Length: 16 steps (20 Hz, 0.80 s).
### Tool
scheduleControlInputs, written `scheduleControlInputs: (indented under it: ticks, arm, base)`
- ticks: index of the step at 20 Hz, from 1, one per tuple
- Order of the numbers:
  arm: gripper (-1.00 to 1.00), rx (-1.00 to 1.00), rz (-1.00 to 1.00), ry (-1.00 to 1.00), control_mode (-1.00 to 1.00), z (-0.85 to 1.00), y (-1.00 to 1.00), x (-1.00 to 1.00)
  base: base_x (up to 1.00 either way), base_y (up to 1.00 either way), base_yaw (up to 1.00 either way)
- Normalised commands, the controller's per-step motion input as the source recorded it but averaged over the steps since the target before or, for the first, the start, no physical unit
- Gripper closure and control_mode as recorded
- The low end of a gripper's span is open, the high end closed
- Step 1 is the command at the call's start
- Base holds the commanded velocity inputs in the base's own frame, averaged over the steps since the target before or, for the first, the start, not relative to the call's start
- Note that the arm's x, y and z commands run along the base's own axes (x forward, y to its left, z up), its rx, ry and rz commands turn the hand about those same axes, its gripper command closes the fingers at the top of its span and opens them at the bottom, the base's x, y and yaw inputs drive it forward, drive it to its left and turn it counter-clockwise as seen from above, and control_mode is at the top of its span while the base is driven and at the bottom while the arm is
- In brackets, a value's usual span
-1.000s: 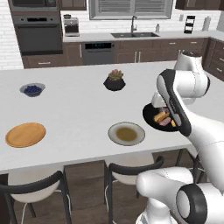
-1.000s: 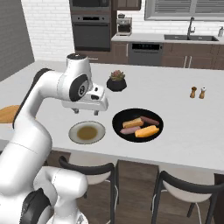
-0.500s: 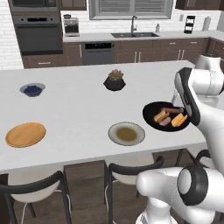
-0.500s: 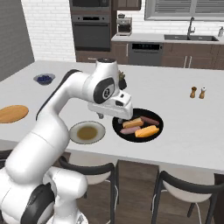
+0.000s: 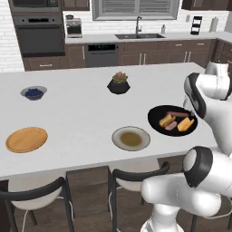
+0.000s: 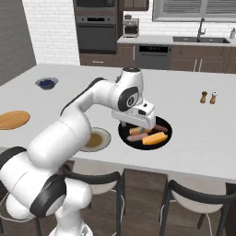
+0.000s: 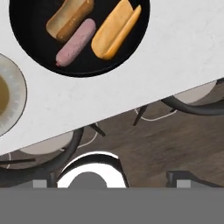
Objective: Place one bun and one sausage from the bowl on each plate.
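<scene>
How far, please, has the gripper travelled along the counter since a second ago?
Yes: from above the grey plate toward the black bowl, where the gripper now hangs.

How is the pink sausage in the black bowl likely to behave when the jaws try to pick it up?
The sausage is a smooth, rounded cylinder, so it may roll or slip if nudged from the side. It lies close beside a bun in the bowl, so gripping it without nudging the bun looks tight. It seems small, probably light and fairly firm.
</scene>
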Motion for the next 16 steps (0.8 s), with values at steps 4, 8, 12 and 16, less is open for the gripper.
scheduleControlInputs:
  ticks: [4,8,12,16]
  arm:
    - [-1.00,0.00,-0.01,0.01,-1.00,-0.41,-0.39,0.32]
    - [-1.00,0.00,-0.01,0.01,-1.00,-0.46,-0.35,0.26]
    - [-1.00,0.00,-0.04,0.00,-1.00,-0.34,-0.05,0.58]
    - [-1.00,0.00,-0.04,0.01,-1.00,-0.23,0.00,0.81]
  base:
    - [0.00,0.00,0.00]
    - [0.00,0.00,0.00]
    - [0.00,0.00,0.00]
    - [0.00,0.00,0.00]
